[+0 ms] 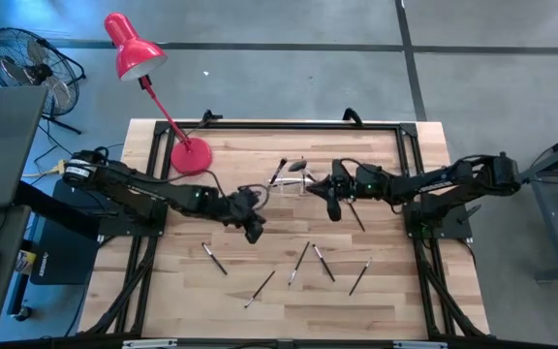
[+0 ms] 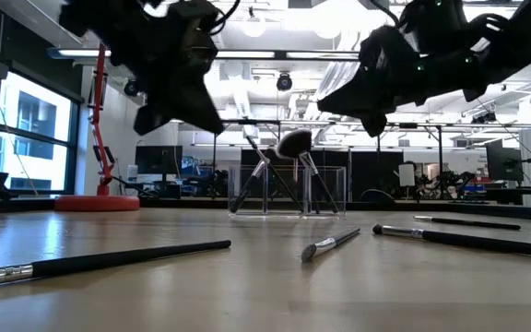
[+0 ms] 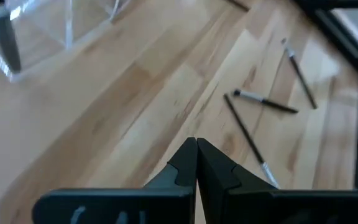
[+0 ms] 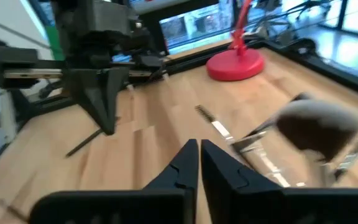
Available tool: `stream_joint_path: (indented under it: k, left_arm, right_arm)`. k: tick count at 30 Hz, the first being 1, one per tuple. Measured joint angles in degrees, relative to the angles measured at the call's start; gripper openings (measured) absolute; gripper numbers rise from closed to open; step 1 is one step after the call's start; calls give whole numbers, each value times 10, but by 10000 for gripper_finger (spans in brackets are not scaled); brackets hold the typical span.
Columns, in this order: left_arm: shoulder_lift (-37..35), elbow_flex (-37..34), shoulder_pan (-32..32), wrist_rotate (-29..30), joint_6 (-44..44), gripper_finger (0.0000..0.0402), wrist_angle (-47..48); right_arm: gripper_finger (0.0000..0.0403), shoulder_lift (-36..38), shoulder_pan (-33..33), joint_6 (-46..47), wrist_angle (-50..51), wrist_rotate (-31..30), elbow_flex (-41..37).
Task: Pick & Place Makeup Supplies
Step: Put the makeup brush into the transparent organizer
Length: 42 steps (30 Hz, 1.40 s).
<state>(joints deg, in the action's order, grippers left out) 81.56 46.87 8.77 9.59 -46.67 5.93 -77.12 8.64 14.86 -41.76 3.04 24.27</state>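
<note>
Brushes (image 1: pixel 298 264) loose on table (image 1: pixel 395 301) near clear holder (image 1: pixel 294 182): light, stiff, roll-prone, best pinched mid-handle; left gripper (image 1: pixel 254 233) and right gripper (image 1: pixel 334 211) both closed, empty.

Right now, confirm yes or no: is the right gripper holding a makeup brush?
No: the right gripper is shut with its dark fingertips together and nothing between them.
</note>
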Motion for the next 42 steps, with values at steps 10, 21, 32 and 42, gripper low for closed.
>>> stream_joint_path:
  k: [10, 21, 32, 42]
  left_arm:
    - [0, 0, 113, 49, -76, 0, 45]
    - [0, 0, 264, 165, -230, 0, 38]
    - [0, 0, 323, 224, -287, 0, 28]
    - [1, 0, 322, 216, -282, 0, 30]
  right_arm:
    - [1, 0, -112, 41, 193, -95, 83]
    - [1, -95, -231, -31, 610, -161, 359]
    - [2, -295, -302, -220, 817, -117, 561]
    - [53, -355, -311, -321, 842, -109, 593]
